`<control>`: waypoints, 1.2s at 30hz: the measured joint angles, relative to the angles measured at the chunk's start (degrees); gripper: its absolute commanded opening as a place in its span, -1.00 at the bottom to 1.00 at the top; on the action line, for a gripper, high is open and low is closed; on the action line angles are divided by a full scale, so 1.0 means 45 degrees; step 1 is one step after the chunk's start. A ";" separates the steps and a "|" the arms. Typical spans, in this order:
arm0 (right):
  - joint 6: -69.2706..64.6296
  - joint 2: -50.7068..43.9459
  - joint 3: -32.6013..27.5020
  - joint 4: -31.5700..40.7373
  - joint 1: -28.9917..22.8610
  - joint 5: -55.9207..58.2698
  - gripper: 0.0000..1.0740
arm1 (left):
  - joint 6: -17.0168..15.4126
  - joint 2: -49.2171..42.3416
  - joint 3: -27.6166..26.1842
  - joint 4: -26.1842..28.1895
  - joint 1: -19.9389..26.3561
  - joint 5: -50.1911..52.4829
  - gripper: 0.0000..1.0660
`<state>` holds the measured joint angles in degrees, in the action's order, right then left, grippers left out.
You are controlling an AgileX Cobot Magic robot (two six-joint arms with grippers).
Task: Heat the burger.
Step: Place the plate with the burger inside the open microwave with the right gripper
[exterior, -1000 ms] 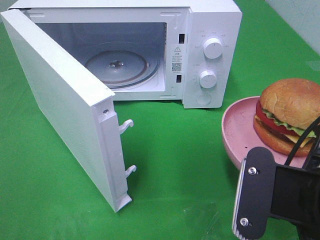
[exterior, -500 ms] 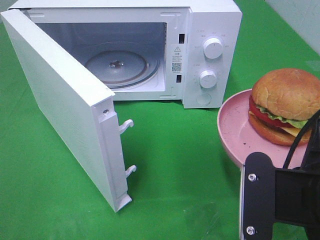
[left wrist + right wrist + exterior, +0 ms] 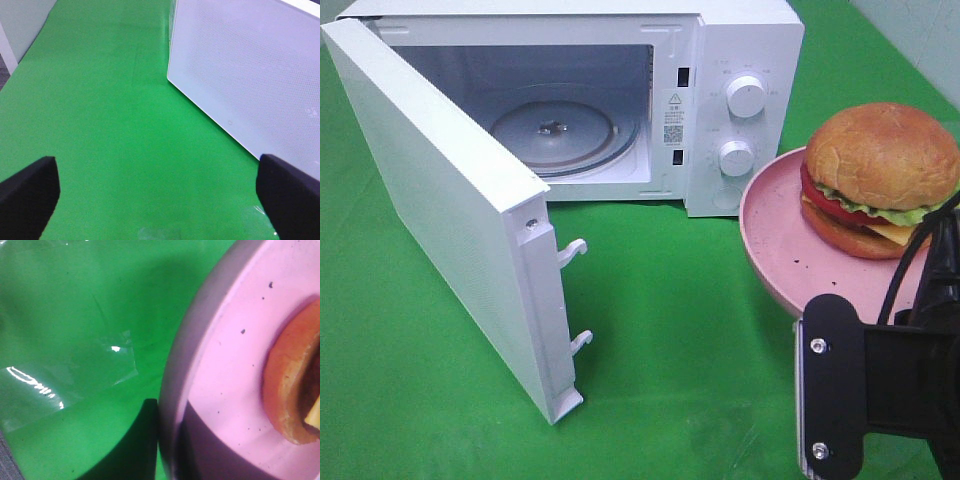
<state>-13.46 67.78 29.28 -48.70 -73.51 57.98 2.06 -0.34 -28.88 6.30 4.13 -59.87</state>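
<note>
The burger [image 3: 882, 178], with a golden bun, tomato, lettuce and cheese, sits on a round pink plate [image 3: 775, 245] held in the air to the right of the white microwave [image 3: 745, 40]. My right arm's wrist [image 3: 885, 390] is under the plate's near edge; its fingers are hidden, and the gripper is shut on the plate. The right wrist view shows the plate's rim [image 3: 200, 340] and the bottom bun [image 3: 287, 385] close up. My left gripper [image 3: 160, 200] is open over the green cloth beside the microwave door [image 3: 250, 75], and its black fingertips [image 3: 27, 195] hold nothing.
The microwave door [image 3: 440, 220] stands wide open towards the front left, with its latch hooks [image 3: 572, 250] sticking out. A glass turntable [image 3: 555, 130] lies inside the cavity. Two knobs [image 3: 746, 96] are on the right panel. Green cloth [image 3: 670, 330] covers the table.
The plate with the burger has risen and moved left towards the microwave, carried by my right arm. The left gripper and the door have not moved.
</note>
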 measured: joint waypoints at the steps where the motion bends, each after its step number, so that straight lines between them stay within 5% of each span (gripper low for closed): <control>1: 0.0000 0.0000 0.0000 0.0000 0.0000 0.0000 -0.94 | 0.0000 0.0000 0.0000 0.0000 0.0000 0.0000 0.90; 36: 0.2572 0.0000 0.0000 -0.0344 0.0000 -0.2381 -1.00 | 0.0000 0.0000 0.0000 0.0000 0.0000 0.0000 0.90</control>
<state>-1.89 67.78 29.28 -50.25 -73.51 47.27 2.06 -0.34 -28.88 6.30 4.13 -59.87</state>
